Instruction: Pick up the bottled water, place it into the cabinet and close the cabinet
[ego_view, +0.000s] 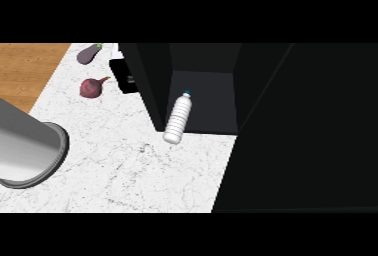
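The bottle (177, 119) lies on its side at the cabinet (199, 85) mouth, cap end inside on the cabinet floor, base end out on the counter (140, 170). The open door (303, 130) stands to the right of the bottle, reaching the counter's near edge. Left of the cabinet, toward the counter's far edge, lie an eggplant (88, 54) and, nearer, an onion (91, 87). A grey metal cylinder covers the counter's left edge.

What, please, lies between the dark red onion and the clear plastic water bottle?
In the head view, between the dark red onion and the clear plastic water bottle stand a small black object and the black cabinet's left wall.
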